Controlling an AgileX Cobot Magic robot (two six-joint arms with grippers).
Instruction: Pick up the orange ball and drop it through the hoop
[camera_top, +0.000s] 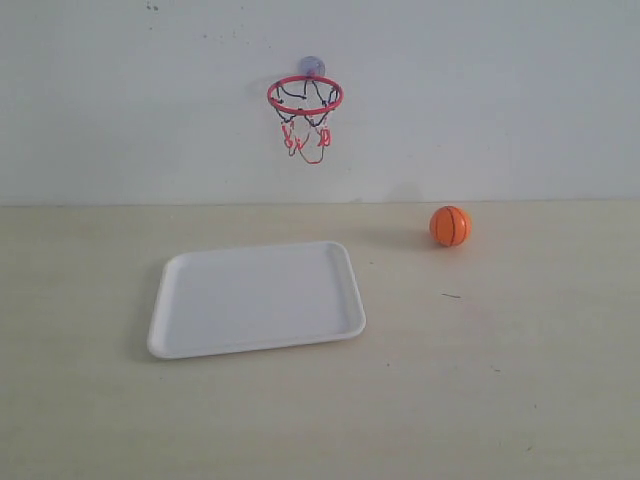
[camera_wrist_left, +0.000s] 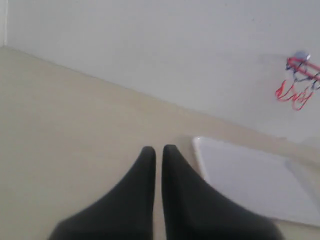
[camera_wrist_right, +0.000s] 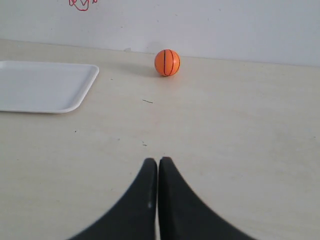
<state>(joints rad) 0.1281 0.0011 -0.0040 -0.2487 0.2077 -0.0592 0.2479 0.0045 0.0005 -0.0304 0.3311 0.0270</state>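
Note:
The orange ball (camera_top: 450, 226) (camera_wrist_right: 167, 62) rests on the table near the back wall, right of the white tray. The hoop (camera_top: 304, 97) (camera_wrist_left: 300, 67), a red ring with string net, hangs on the wall above the tray's far edge. Neither gripper shows in the exterior view. My right gripper (camera_wrist_right: 158, 161) is shut with nothing in it, well above the table and well short of the ball, which lies straight ahead of it. My left gripper (camera_wrist_left: 158, 148) is shut and empty too, over bare table beside the tray's corner.
A white tray (camera_top: 190, 335) (camera_wrist_left: 240, 170) (camera_wrist_right: 30, 87) lies flat on the table below the hoop. The beige table (camera_top: 520, 380) meets a plain white wall at the back. A small dark speck (camera_top: 451, 296) lies in front of the ball.

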